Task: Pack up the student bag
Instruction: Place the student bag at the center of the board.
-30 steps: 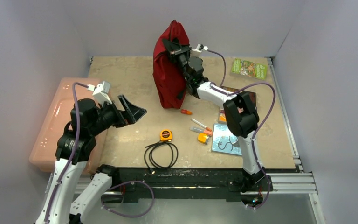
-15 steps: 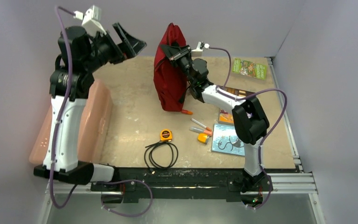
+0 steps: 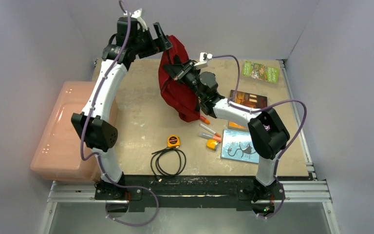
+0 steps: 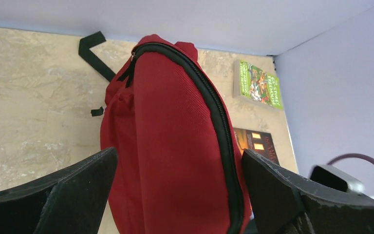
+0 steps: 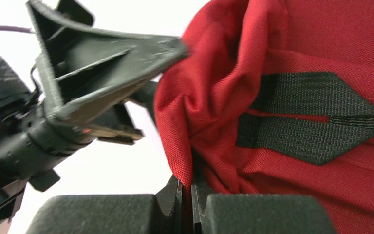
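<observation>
Bag (image 3: 175,95) leans at rear centre of worktop (image 3: 136,122). Zip (image 4: 214,112) over its top looks shut; contents not visible. Right fingers (image 5: 268,214) nearly closed, pinching a fold of its red fabric beside a black strap end (image 5: 311,126). Left fingers (image 4: 78,185) spread wide just above the bag's top, gripping nothing. Pink box (image 3: 61,131) sits at the worktop's left edge. Books (image 3: 248,100), markers (image 3: 210,130), tape measure (image 3: 174,141) and cable (image 3: 168,161) lie loose on the worktop.

Student bag (image 4: 170,146) base cut off; orange item (image 3: 204,119) seemingly tucked under bag; green book (image 3: 259,71) print illegible.
</observation>
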